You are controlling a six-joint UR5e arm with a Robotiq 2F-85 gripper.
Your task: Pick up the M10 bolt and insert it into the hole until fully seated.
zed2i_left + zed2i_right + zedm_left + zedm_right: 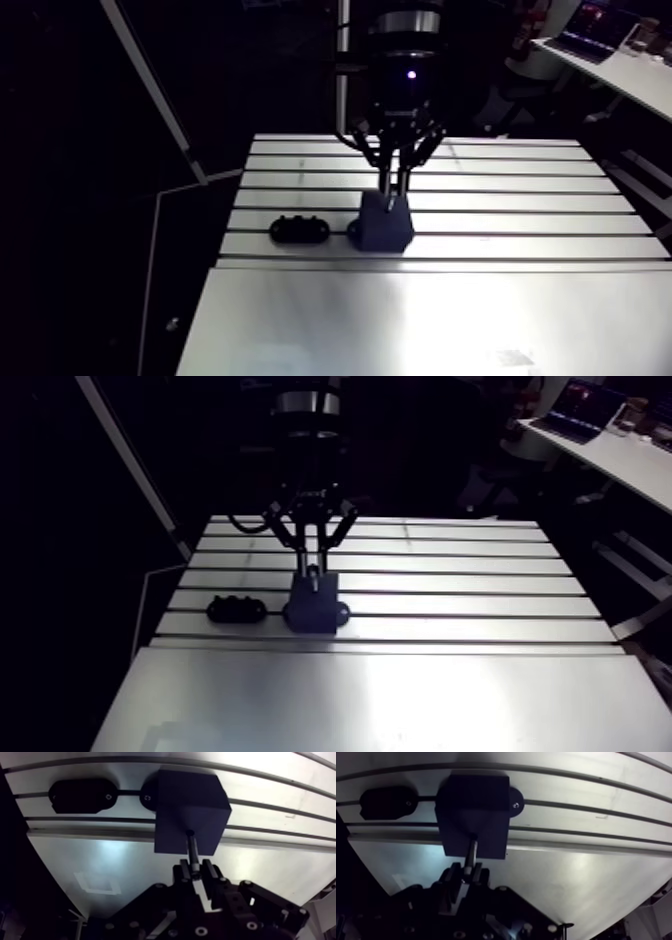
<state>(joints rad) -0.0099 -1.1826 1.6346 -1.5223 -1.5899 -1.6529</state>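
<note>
Dark grey, close to black, the block [192, 802] stands on the slotted aluminium table [280, 867], on the grooved strips nearest the smooth plate. My gripper [196, 868] hangs straight above it. My fingers [211, 871] are drawn in narrow and clamp the head end of the M10 bolt [192, 849] between them.

In the arm view the bolt stands upright with its long axis vertical, head up in my grip and shank pointing down at the block. In the wrist view the shank runs straight ahead from between my fingertips, and its tip meets the hole [189, 832] in the block's top face. A good length of bright metal shank shows between my fingertips and the hole, so the bolt is at the mouth of the hole and not seated. How far the tip has entered I cannot tell.

At the block's foot a rounded ear [515, 802] rests on the table with a small screw in it. A second ear shows on the opposite side. Just beside that ear, along the same groove, lies a flat black oblong piece [82, 796] with rounded ends and a small screw at each end.

On the smooth plate, off to one side of my fingers, there is a faint pale square outline [97, 883]. Whether it carries any writing I cannot tell.
</note>
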